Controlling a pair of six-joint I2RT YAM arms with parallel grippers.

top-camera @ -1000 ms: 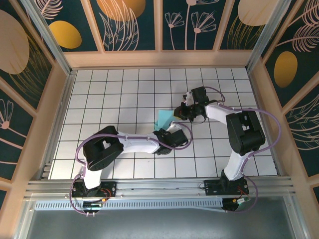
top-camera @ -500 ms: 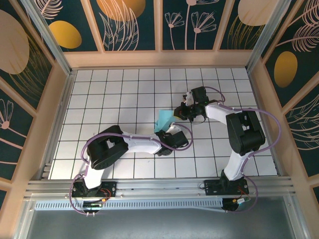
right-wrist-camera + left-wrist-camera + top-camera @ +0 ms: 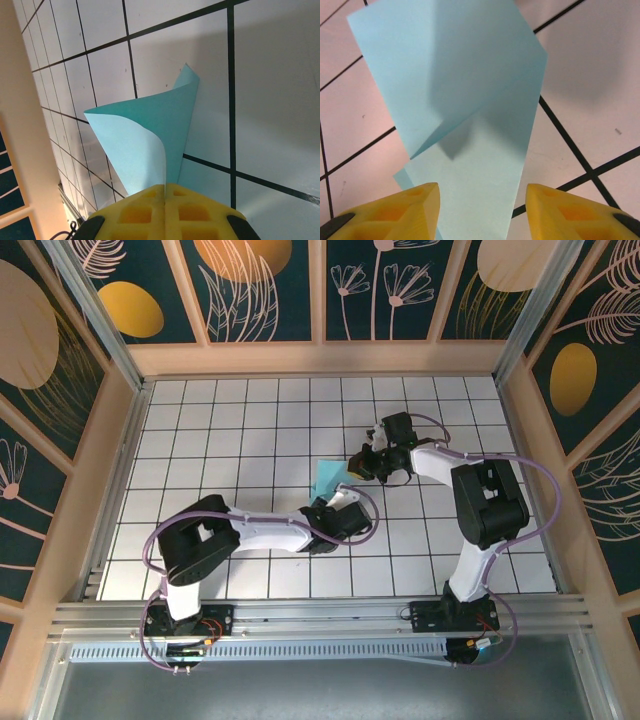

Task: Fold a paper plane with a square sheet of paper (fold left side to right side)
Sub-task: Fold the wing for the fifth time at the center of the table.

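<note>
Paper sheet (image 3: 150,130) pinched in right gripper (image 3: 165,192); left gripper (image 3: 482,200) parted

A white tabletop (image 3: 200,430) with black grid lines is lying inside a pale wooden frame (image 3: 320,358). Dark teal floral panels (image 3: 265,295) are standing around it; an aluminium rail (image 3: 320,615) is running along the near edge.

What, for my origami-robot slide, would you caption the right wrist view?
Right gripper shut on the light cyan sheet of paper, which curls up over the white grid-tiled table.
</note>
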